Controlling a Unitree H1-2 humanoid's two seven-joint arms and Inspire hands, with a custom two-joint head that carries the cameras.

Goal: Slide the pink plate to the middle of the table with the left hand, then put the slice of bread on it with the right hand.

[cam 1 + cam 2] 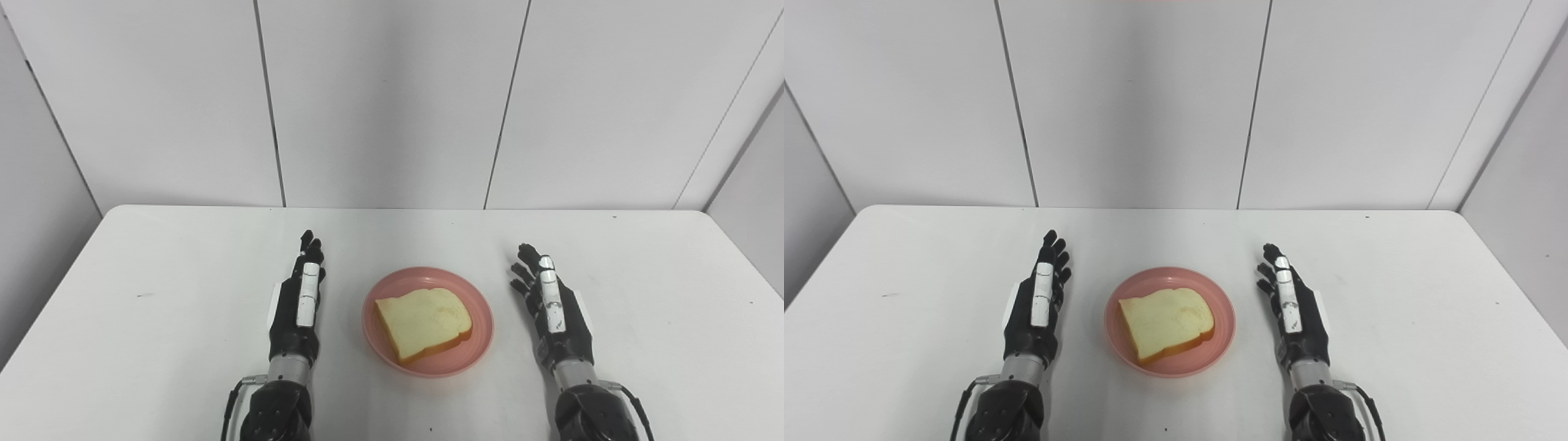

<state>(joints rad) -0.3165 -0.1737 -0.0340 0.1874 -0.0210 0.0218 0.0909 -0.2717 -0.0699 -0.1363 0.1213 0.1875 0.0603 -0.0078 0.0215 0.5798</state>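
Note:
A pink plate (478, 340) sits near the middle of the white table, toward its front edge. A pale slice of bread (422, 323) with a golden crust lies flat on it. My left hand (300, 303) rests to the left of the plate, fingers stretched forward and apart, holding nothing. To the right of the plate my right hand (551, 303) is held edge-up, fingers spread, also holding nothing. Neither hand touches the plate; a gap of bare table shows on each side.
The white table (153, 275) has rounded far corners and ends at a grey panelled wall (392, 104) behind. A few small dark specks mark its surface. No other objects stand on it.

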